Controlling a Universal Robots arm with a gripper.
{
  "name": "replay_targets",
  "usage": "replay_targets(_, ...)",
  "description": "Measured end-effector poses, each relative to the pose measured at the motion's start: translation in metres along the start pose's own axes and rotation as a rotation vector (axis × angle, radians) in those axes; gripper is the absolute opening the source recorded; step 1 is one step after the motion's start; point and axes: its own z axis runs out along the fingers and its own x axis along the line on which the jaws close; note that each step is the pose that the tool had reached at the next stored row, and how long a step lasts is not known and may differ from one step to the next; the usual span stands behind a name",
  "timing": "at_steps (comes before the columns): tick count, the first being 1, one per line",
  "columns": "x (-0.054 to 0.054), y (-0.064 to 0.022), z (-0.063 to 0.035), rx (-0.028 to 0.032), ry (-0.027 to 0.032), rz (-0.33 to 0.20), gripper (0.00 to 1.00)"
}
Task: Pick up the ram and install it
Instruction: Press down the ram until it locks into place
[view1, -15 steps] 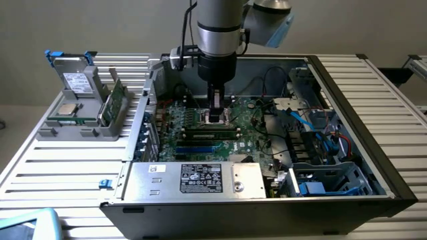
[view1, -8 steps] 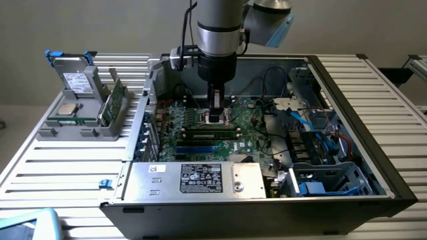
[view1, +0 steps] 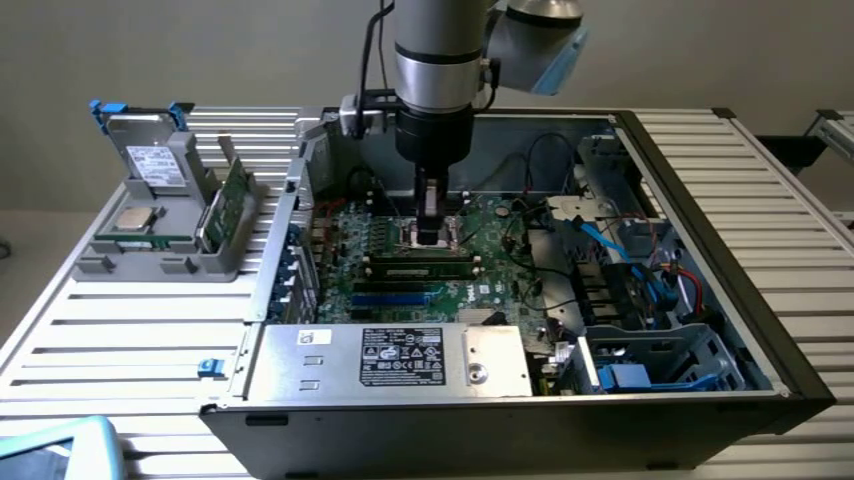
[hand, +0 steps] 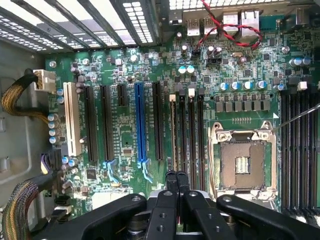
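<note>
The pincer (hand: 176, 192) hung over the motherboard (hand: 150, 65), fingers pressed together on nothing. The ram (view1: 423, 266) lay seated in a slot just beside the socket (hand: 243, 162) (already installed, I judged). It looked light, stiff and fragile, best held by its long edges.

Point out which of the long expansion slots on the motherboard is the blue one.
The blue slot is the one standing between black slots on both sides, with the white slot further out toward the braided cables. It alone is blue.
</note>
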Motion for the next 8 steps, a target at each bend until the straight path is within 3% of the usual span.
replay_targets(8,0.0000,0.0000,0.0000,-0.0071,-0.0011,0.103,0.11)
